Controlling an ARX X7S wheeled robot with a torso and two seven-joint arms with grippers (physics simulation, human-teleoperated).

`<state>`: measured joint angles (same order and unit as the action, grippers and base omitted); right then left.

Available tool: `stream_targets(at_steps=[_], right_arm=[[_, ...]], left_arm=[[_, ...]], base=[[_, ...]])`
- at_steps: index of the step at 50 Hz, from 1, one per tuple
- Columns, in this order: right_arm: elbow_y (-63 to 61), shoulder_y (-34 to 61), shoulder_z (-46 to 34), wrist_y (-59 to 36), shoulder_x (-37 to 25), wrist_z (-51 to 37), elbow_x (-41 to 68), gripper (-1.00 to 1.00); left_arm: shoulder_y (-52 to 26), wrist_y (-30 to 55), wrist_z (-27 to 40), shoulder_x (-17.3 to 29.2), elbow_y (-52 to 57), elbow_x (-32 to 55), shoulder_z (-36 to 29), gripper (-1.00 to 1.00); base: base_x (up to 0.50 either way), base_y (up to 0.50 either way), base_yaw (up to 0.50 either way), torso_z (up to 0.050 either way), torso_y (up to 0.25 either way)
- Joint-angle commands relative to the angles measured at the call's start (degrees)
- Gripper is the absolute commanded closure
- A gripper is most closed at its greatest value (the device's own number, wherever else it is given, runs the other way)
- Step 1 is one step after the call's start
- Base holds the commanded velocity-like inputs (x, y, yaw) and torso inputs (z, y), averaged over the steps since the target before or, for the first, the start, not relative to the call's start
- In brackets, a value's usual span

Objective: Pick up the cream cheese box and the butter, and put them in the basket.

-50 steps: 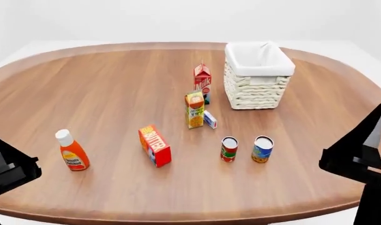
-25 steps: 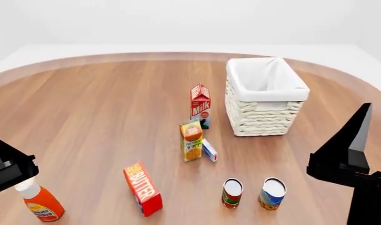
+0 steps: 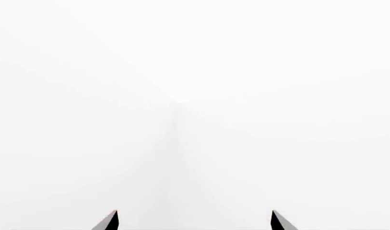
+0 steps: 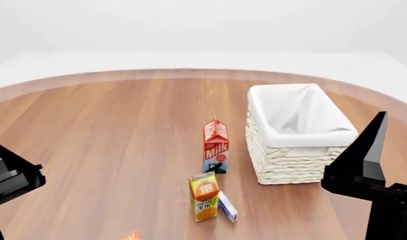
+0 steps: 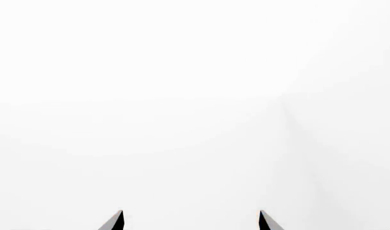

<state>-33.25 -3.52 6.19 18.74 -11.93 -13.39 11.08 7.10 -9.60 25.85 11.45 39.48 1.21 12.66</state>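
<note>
The white woven basket [image 4: 288, 165] with its cloth lining stands at the right of the wooden table. The small white and light blue cream cheese box [image 4: 227, 207] lies beside the orange juice carton [image 4: 205, 196], on its right. Only a red-orange corner of the butter [image 4: 131, 236] shows at the head view's bottom edge. My left gripper [image 4: 11, 181] is at the left edge and my right gripper [image 4: 363, 172] at the right edge, near the basket's front corner. Both wrist views face blank white, with the left gripper [image 3: 195, 220] and right gripper [image 5: 189, 220] open and empty.
A red and white milk carton [image 4: 215, 146] stands upright left of the basket, behind the juice carton. The round wooden table [image 4: 109, 130] stretches bare to the left and back, with its far edge [image 4: 189, 72] against a white floor.
The head view has shifted, so everything slid down the picture. The two cans and the ketchup bottle have left view and the butter is almost gone. Both grippers stay open.
</note>
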Motion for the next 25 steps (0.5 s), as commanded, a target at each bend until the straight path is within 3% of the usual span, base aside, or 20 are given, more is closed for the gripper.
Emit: stream_targets(at_steps=[1, 25], right_arm=[[-0.42, -0.17, 0.92, 0.62, 0.71, 1.09, -1.74, -1.0], [-0.15, -0.56, -0.71, 1.33, 0.13, 0.38, -5.15, -1.0]], left_arm=[[0.06, 0.69, -0.83, -0.94, 0.42, -0.16, 1.14, -1.0], [0.4, 0.56, 0.23, -0.19, 0.51, 0.05, 0.57, -1.0]], base=[[0.5, 0.0, 0.0, 0.0, 0.0], [0.5, 0.06, 0.0, 0.0, 0.0]])
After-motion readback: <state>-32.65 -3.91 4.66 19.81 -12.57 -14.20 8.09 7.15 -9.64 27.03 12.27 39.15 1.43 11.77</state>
